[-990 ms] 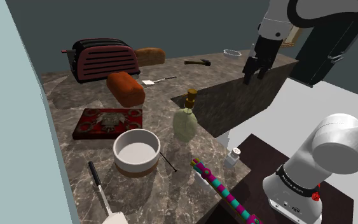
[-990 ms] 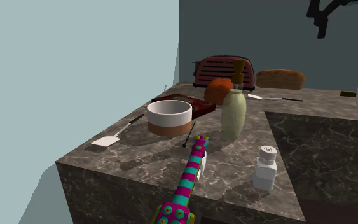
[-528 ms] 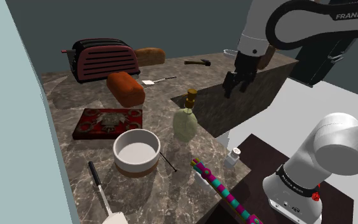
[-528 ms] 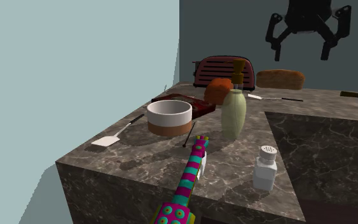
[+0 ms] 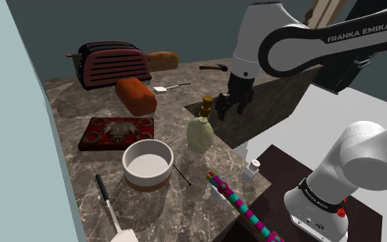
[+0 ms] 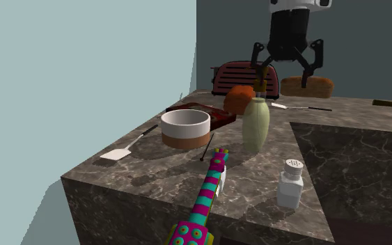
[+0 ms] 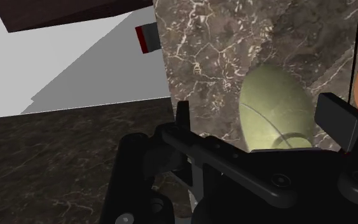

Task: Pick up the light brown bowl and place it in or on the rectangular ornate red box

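The bowl [image 5: 148,163], white with a tan band round its foot, is sitting upright on the counter [image 5: 71,103] just beside the olive bottle [image 5: 201,130], on the bottle's side away from the gripper [image 5: 230,106]. The ornate red box [image 5: 116,132] is lying flat a little farther from the bottle than the bowl. The gripper is hanging above the bottle, just past its stopper, jaws standing wide apart and carrying nothing.

By my reading this is the approach. It is going to need height over that tall stopper, then one finger dropping inside the bowl's rim and one outside.

Against half a second back, the gripper is lower and much nearer the bottle. Bowl and box are staying put.
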Robot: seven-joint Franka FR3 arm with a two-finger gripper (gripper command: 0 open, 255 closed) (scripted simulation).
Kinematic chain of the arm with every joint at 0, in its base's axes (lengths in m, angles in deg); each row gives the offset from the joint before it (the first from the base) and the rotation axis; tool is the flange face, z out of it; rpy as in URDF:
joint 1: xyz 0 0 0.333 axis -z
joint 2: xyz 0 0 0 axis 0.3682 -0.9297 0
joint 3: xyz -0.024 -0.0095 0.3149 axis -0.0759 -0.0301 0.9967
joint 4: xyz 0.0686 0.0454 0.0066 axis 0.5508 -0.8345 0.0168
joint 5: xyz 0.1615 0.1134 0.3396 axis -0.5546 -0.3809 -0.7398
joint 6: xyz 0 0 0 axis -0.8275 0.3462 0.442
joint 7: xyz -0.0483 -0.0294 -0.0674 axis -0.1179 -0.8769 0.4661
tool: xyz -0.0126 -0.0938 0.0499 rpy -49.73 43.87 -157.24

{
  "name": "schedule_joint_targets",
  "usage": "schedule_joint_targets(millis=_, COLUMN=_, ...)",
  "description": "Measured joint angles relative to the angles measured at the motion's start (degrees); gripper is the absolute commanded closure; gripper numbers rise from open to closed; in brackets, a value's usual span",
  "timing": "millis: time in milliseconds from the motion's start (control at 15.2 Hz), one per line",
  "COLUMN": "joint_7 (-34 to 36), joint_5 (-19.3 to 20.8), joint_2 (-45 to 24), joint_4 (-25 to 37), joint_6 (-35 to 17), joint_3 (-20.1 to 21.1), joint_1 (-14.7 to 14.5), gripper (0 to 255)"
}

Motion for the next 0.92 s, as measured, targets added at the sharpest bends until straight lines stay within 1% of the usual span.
schedule_joint_targets(millis=198, joint_7=3.8, joint_5=-0.7, joint_2=-5.5, joint_4=1.5, joint_6=-4.3, joint_3=3.0, joint_1=-0.9, gripper=0)
schedule_joint_targets(millis=462, joint_7=8.6, joint_5=0.0, joint_2=-13.0, joint_4=4.6, joint_6=-9.2, joint_3=6.3, joint_1=-1.5, gripper=0)
schedule_joint_targets(millis=594, joint_7=11.6, joint_5=0.8, joint_2=-16.8, joint_4=6.0, joint_6=-11.7, joint_3=8.1, joint_1=-1.9, gripper=0)
schedule_joint_targets(millis=924, joint_7=19.5, joint_5=5.4, joint_2=-28.1, joint_4=12.6, joint_6=-16.2, joint_3=11.3, joint_1=-3.0, gripper=0)
